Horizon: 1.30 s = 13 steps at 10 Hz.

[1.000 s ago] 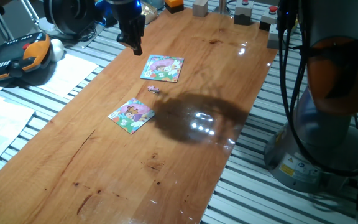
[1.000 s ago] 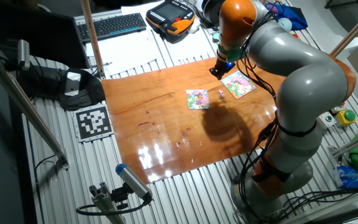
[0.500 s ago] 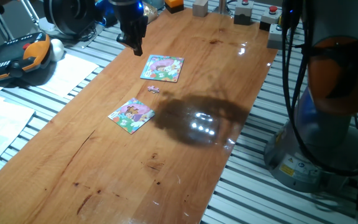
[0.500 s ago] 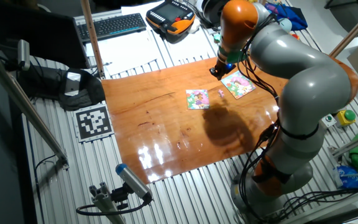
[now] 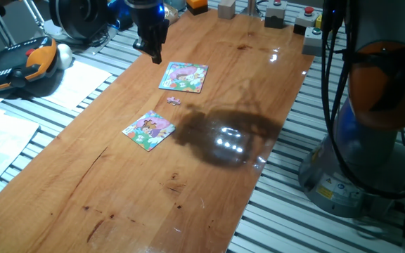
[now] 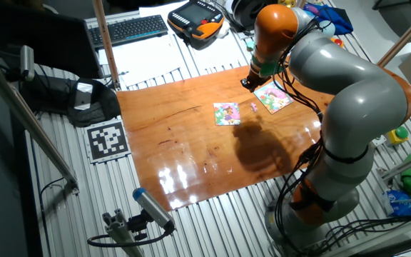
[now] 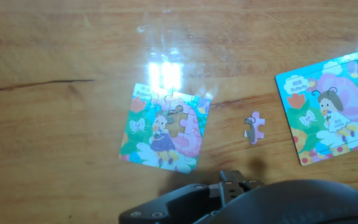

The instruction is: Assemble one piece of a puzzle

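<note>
- Hand view: we see the puzzle (image 7: pixel 165 135) with a bare gap mid-picture, and the piece (image 7: pixel 253 127) loose on the table (image 7: pixel 55 50), between it and the other board (image 7: pixel 328 109).
- Farther off, our gripper (image 5: pixel 151 48) hangs above the table edge; it's shut, nothing visibly held.

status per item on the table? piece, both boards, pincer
piece: loose, flat on the table, between the two boards, touching neither.
puzzle: flat on the table, one gap open near its middle.
other board: flat, no gap visible.
pincer: raised above the table's far edge, holding nothing; jaws shut.
</note>
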Each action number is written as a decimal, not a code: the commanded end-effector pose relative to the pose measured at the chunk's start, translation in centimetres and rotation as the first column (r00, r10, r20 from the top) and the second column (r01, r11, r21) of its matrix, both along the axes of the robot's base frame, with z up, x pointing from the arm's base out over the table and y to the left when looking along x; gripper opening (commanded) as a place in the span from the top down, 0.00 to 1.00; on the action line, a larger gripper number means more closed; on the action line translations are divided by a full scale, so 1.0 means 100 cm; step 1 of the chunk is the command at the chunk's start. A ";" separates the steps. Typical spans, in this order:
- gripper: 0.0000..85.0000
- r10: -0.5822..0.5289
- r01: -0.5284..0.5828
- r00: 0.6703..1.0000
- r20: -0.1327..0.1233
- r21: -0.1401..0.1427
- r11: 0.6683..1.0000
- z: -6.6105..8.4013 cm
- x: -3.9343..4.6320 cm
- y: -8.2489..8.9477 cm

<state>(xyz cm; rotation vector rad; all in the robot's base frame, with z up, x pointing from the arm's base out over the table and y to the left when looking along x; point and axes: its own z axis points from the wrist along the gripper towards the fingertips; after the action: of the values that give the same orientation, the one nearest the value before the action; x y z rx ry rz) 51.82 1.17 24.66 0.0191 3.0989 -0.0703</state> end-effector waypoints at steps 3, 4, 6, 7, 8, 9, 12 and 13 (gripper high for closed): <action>1.00 0.002 -0.002 1.000 0.002 -0.011 1.000 -0.003 0.0001 -0.003; 1.00 0.000 0.000 1.000 0.007 -0.014 1.000 -0.006 0.0004 -0.005; 1.00 0.011 -0.011 1.000 0.009 -0.027 1.000 -0.015 0.0016 -0.011; 1.00 0.013 -0.013 1.000 0.007 -0.021 1.000 -0.020 0.0018 -0.016; 1.00 0.011 -0.011 1.000 0.001 -0.015 1.000 -0.024 0.0022 -0.019; 1.00 -0.002 0.002 1.000 -0.009 -0.017 1.000 -0.026 0.0035 -0.019; 1.00 -0.010 0.010 1.000 -0.011 -0.029 1.000 -0.042 0.0051 -0.023; 1.00 -0.007 0.007 1.000 -0.008 -0.029 1.000 -0.047 0.0048 -0.025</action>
<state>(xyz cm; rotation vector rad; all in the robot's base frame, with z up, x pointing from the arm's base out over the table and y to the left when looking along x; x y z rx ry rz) 52.30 -1.40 19.91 0.0285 3.1084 -0.1154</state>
